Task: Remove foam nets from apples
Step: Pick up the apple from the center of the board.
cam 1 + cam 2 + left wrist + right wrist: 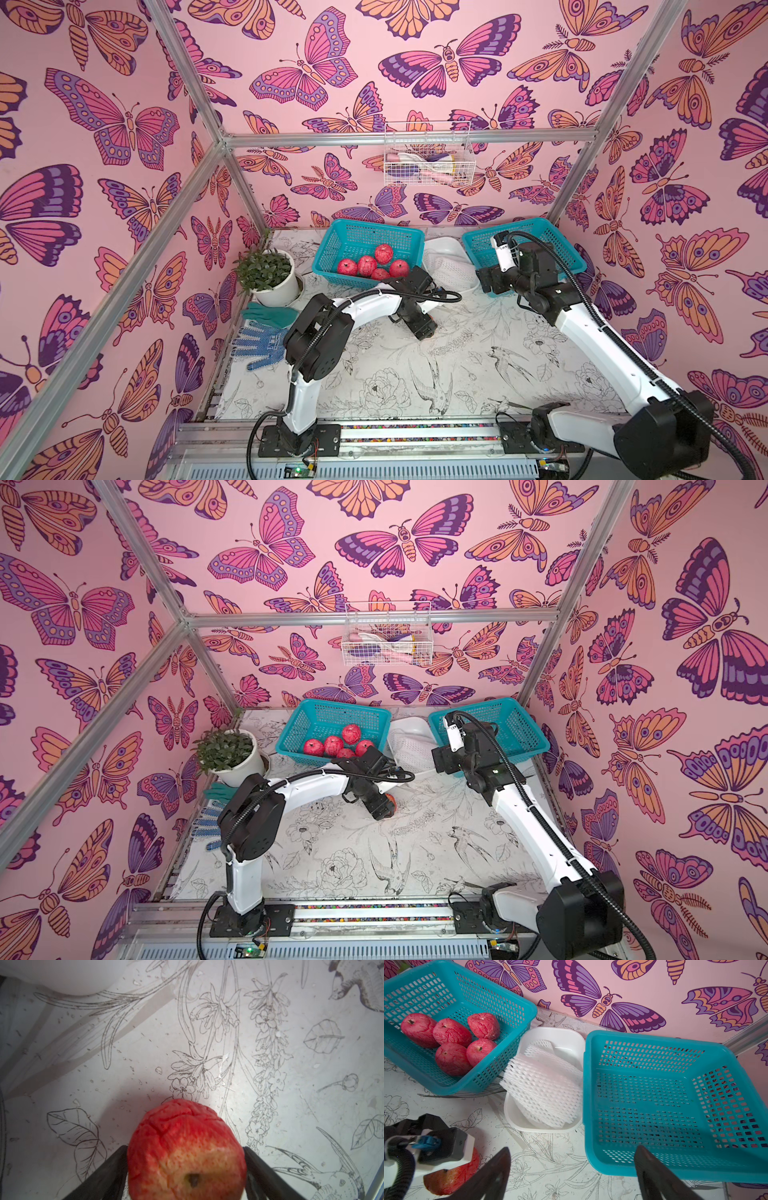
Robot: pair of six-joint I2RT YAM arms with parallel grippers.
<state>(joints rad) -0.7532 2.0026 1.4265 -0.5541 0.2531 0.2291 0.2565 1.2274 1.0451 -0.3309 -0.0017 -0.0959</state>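
White foam nets [546, 1093] lie piled flat in a white tray [562, 1036] at the back of a flower-printed counter [415, 365]. Just beside the tray's left side, a teal basket [500, 1007] holds five bare red apples [451, 1032]. A second teal basket [643, 1055] stands on the tray's right. In front of the tray, the left gripper [185, 1148] has its fingers [112, 1169] against both sides of a sixth apple [182, 1126], also bare, stem end toward the wrist camera. The right gripper [573, 1147] hovers right of the tray's front corner, at the second basket's near rim, fingers [496, 1172] spread wide apart
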